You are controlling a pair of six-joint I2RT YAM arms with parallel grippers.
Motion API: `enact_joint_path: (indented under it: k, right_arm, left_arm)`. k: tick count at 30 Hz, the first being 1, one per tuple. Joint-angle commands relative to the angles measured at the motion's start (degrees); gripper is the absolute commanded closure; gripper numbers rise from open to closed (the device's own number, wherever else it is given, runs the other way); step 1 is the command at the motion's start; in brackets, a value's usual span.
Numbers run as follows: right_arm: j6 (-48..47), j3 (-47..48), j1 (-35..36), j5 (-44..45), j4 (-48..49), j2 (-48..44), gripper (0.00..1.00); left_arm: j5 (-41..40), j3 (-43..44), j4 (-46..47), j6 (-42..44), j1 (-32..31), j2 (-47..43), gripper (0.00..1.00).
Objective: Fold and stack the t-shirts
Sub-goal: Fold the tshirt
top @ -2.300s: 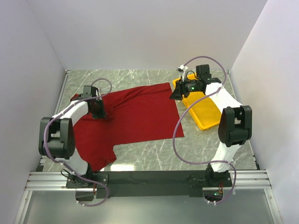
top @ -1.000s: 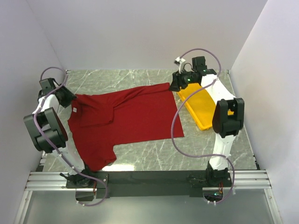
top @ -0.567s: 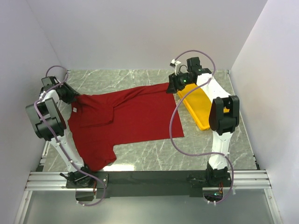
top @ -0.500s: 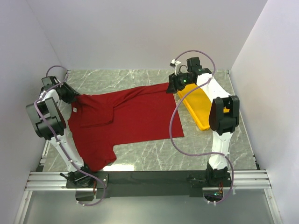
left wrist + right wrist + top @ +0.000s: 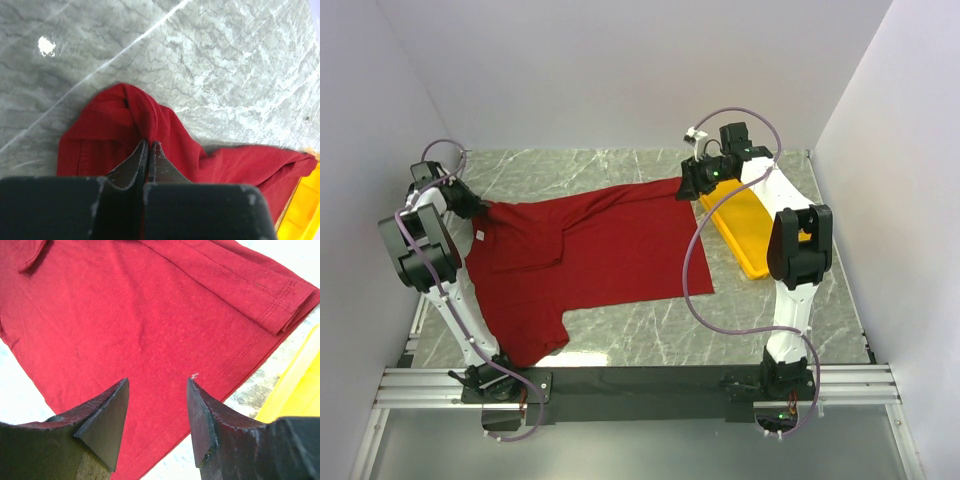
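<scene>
Your left claw pinched tight on bunched edge of t-shirt; right claw half open over hem, holding nothing. One t-shirt, one yellow tray.

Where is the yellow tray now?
In the top view the yellow tray lies on the right, beside the far right corner of the red t-shirt, close to the right hand.

The t-shirt is plain dark red, with stitching of the same red along its hem and a small white label. The tray is bright yellow. The table is grey marble veined in white. The arms are white with black joints, and their cables are purple. The walls are pale lilac-white.
</scene>
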Motion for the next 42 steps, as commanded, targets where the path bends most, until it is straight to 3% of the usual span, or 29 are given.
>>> enact_joint_path:
  k: [1,9,22,25,26,28,33,36,39,40,41,42]
  right_arm:
    - [0.63,1.59,0.17,0.00,-0.21,-1.80,0.43]
    - [0.28,1.41,0.26,0.27,-0.65,-1.71,0.43]
    - [-2.71,2.02,0.17,1.06,-1.61,-1.54,0.43]
    - [-4.72,2.81,0.17,0.97,-2.31,-1.45,0.43]
    - [-6.47,2.99,0.17,0.62,-2.49,-1.45,0.42]
    - [-9.11,3.08,0.26,-0.17,-2.84,-1.62,0.41]
    - [-31.59,2.55,0.61,-4.22,-4.87,-2.50,0.38]
    - [-39.96,3.69,1.66,1.57,-3.03,-0.23,0.37]
    - [-41.21,14.03,3.51,8.58,-6.26,7.12,0.37]
    - [-40.25,20.16,3.86,10.27,-7.32,9.16,0.37]
    - [-37.02,23.09,4.47,12.11,-7.07,11.10,0.38]
    - [-35.33,25.99,4.83,14.31,-7.06,14.86,0.38]
  left_arm:
    - [-0.29,3.27,1.03,1.77,-0.03,0.18,0.99]
    - [-5.03,9.51,3.40,2.30,-0.03,2.37,0.99]
    - [-11.19,14.69,-0.19,1.59,0.06,6.68,0.98]
    - [-10.58,16.80,-1.52,1.95,0.06,8.43,0.88]
    - [-10.23,16.98,-1.52,2.12,0.06,8.35,0.78]
    - [-9.70,16.46,-0.29,2.03,0.06,7.04,0.70]
    - [-9.26,14.88,1.12,3.53,0.14,1.68,0.52]
    - [-8.73,10.67,3.92,5.02,0.14,-4.99,0.49]
    - [-8.91,2.68,7.88,4.94,0.14,-13.77,0.31]
    - [-9.69,0.22,8.93,4.85,0.14,-18.50,0.29]
    - [-10.05,-4.33,10.68,4.59,0.23,-20.81,0.19]
    - [-10.40,-6.64,11.22,4.23,0.49,-23.01,0.16]
